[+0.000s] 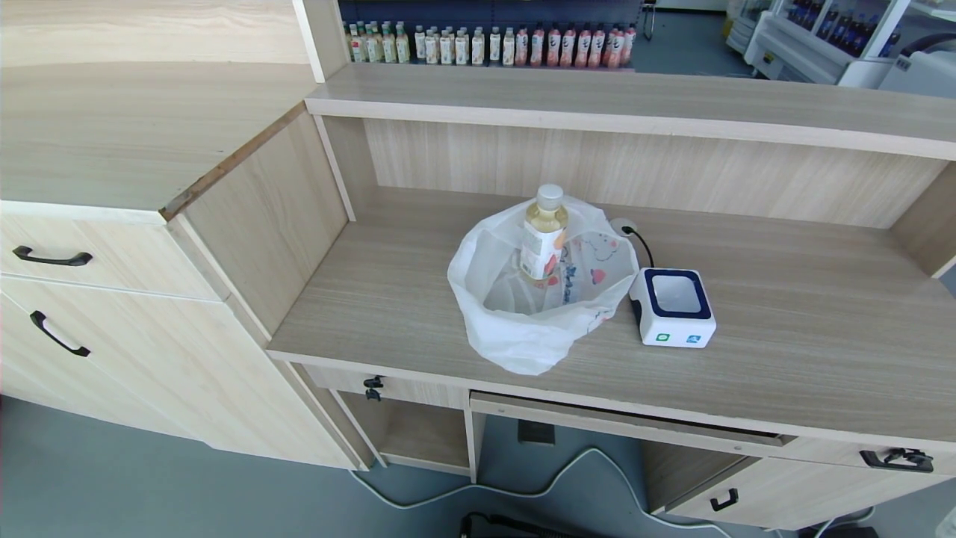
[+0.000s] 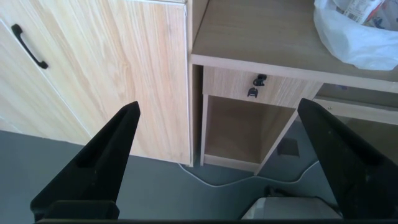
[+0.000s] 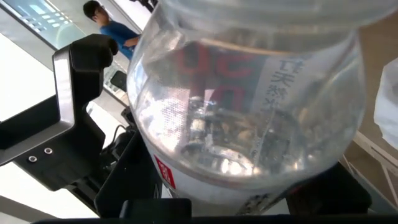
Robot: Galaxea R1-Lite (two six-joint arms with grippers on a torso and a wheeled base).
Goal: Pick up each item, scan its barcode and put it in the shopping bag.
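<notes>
A white shopping bag [image 1: 515, 336] stands open in the middle of the wooden counter [image 1: 806, 336]. Inside it a tea bottle [image 1: 544, 235] with a white cap stands upright. The white barcode scanner [image 1: 672, 306] sits just right of the bag, its dark window facing up. In the right wrist view, a clear water bottle [image 3: 249, 81] with red print sits very close, with my right gripper [image 3: 230, 130] shut on it. My left gripper [image 2: 219, 106] hangs open and holds nothing, low in front of the counter; the bag [image 2: 354, 37] is above it, further along the counter.
A tall cabinet with black handles [image 1: 52, 259] stands to the left of the counter. Drawers and an open cubby [image 2: 249, 130] lie under the counter edge. A cable [image 1: 523, 493] runs over the floor. A raised shelf [image 1: 635, 97] backs the counter.
</notes>
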